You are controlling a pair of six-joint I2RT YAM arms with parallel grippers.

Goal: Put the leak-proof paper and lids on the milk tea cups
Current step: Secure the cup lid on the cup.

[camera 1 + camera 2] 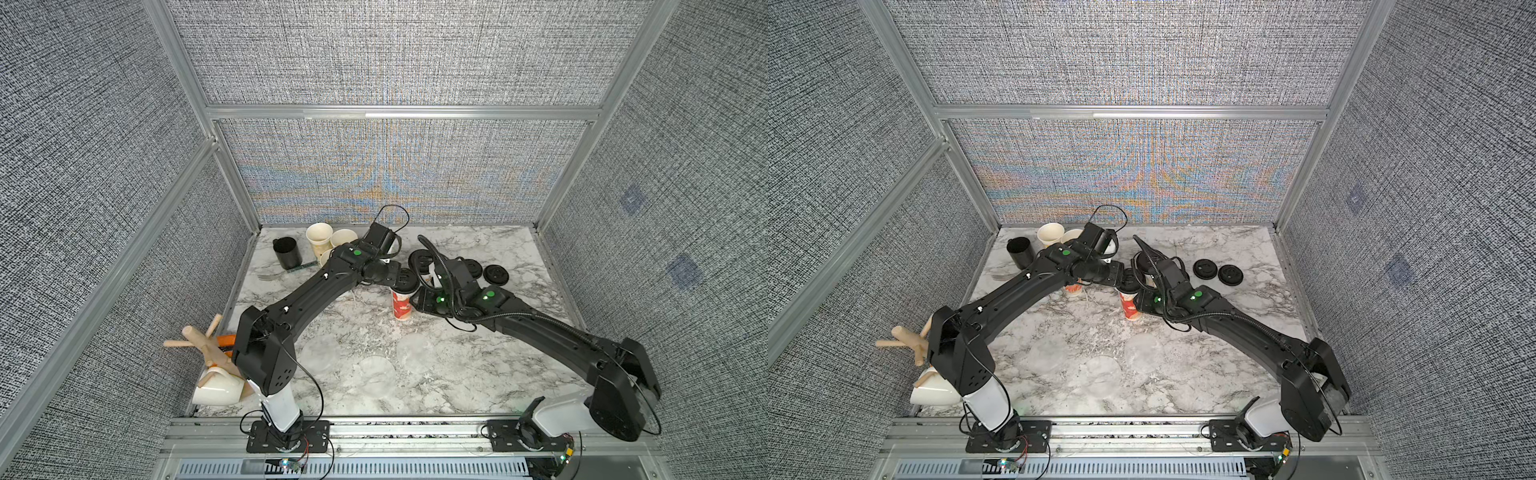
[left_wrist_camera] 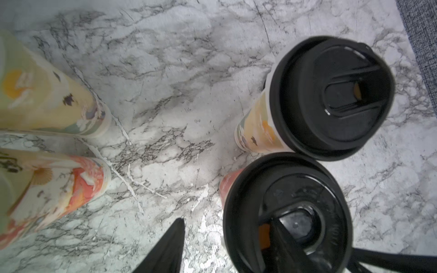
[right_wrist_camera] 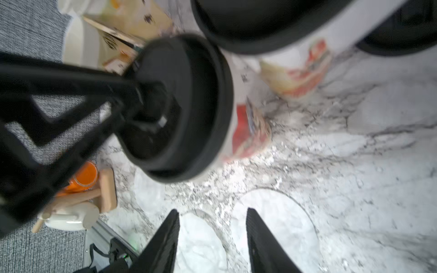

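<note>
Two milk tea cups stand capped with black lids: a red-printed one (image 2: 288,212) (image 1: 402,305) and a beige one (image 2: 331,94). My left gripper (image 2: 227,221) (image 1: 404,279) is open above the red cup. One of its fingers (image 2: 281,241) rests in that lid's recess, the other hangs over bare marble. Two uncapped cups (image 2: 59,101) (image 2: 59,186) stand close by, and open cups (image 1: 319,237) are at the back. Round sheets of leak-proof paper (image 3: 279,217) (image 3: 201,236) (image 1: 376,368) lie flat on the marble. My right gripper (image 3: 212,211) hovers open over them, holding nothing.
Loose black lids (image 1: 497,274) (image 1: 471,268) lie at the back right. A black mug (image 1: 286,251) and a fork (image 1: 268,275) are at the back left. A wooden mug tree (image 1: 208,345) with a white mug (image 1: 218,388) stands at the front left edge.
</note>
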